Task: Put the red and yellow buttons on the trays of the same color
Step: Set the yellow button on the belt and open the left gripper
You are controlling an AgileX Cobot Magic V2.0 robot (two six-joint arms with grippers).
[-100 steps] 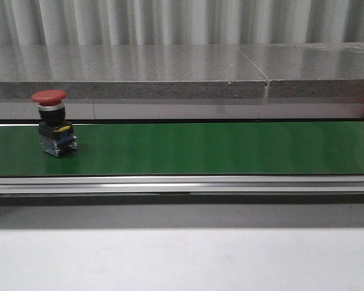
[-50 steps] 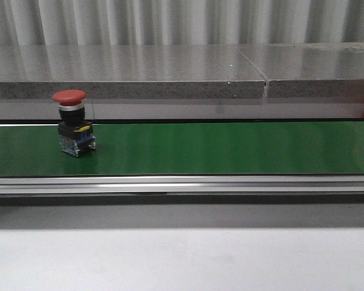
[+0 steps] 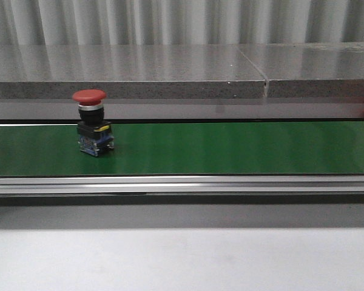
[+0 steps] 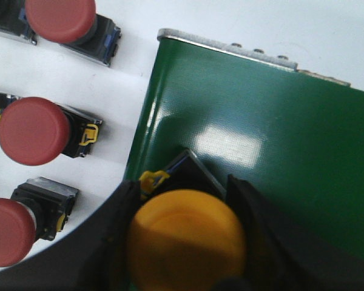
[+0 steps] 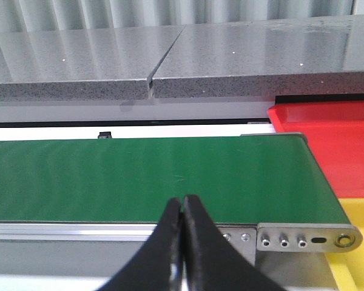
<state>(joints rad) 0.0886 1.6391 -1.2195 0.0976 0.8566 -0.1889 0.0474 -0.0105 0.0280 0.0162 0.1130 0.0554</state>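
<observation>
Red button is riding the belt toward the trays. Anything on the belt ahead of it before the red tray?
Nothing visible. The green belt lies bare ahead of the red button, and the right wrist view shows it bare up to the red tray.

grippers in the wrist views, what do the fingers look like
Both have black fingers with a smooth, matte look. The right gripper has two slim fingers tapering to narrow tips. The left gripper has broader, rounded dark fingers. No cables, labels or markings show on either.

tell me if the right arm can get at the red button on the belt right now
Probably not yet. The red button stands far along the green belt and does not show in the right wrist view, where the closed right gripper waits near the red tray.
</observation>
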